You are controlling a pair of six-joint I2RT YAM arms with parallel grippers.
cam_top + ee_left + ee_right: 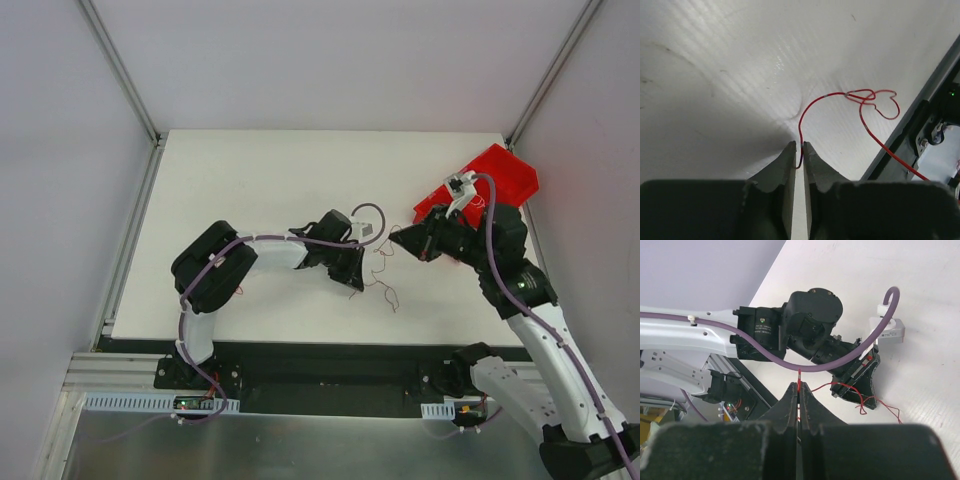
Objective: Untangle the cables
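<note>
The left end effector (800, 150) has its fingers nearly together, pinching the end of a red wire (812, 104). From that pinch the wire rises straight away from the fingertips and bends to the wrist camera's right. There it crosses itself in a small knot of loops (872, 97), and a tail runs on toward the edge of the counter (280, 180).

The right end effector (799, 387) is likewise clamped shut on a red strand (799, 374), with a short stub showing above its tips. It points straight at the left one, which sits close in front of it.

From above, the cables (383, 275) lie in the narrow gap between the two and a little nearer the bases. Their long run follows roughly the line joining the arms, and the left arm is closer to the loose squiggles. Whether both hold one wire I cannot tell. Drawing apart along that line seems the sensible move.
</note>
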